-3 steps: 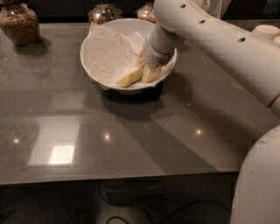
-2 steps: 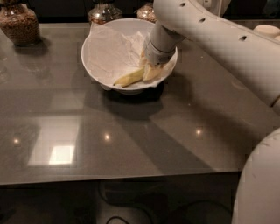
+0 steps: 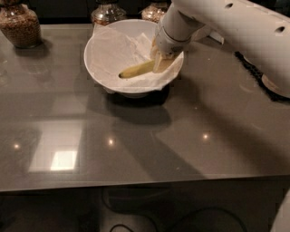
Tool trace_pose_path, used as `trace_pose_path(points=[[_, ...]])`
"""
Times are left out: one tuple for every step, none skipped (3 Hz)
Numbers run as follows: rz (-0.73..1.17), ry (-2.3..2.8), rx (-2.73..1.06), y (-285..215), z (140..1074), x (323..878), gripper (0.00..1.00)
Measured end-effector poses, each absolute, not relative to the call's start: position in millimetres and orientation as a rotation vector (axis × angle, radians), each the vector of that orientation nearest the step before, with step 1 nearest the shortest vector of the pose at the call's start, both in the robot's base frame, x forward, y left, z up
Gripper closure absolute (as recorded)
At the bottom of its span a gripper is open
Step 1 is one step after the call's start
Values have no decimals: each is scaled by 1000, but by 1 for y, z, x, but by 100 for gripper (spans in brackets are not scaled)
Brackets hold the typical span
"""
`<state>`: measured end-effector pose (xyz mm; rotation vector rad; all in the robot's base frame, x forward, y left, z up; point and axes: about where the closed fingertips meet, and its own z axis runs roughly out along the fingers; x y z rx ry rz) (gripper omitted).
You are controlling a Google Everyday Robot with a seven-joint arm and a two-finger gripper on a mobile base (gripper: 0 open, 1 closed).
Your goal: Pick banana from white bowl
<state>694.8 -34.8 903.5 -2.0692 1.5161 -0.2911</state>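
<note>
The white bowl [image 3: 97,68], lined with crumpled white paper, stands at the back middle of the grey counter. The yellow banana [image 3: 136,70] lies across the bowl's right half, its left end free and its right end between my gripper's fingers. My gripper [image 3: 161,62] reaches down into the right side of the bowl from the upper right and is shut on the banana's right end. The banana looks raised a little off the paper. The arm hides the bowl's far right rim.
Three glass jars stand along the back edge: one at the left [image 3: 20,25] and two behind the bowl [image 3: 108,11] [image 3: 156,10]. A dark mat [image 3: 253,72] with a white object lies at the right. The counter's front edge runs across the lower part of the view.
The banana has risen and tipped flatter in the bowl, its right end now gripped. The gripper has lifted slightly with it.
</note>
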Motion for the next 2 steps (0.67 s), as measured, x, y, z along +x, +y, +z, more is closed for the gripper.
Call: trace_pose_path(points=[[-320, 1494, -2012, -45, 942, 683, 100], [-266, 1444, -1930, -58, 978, 654, 100]])
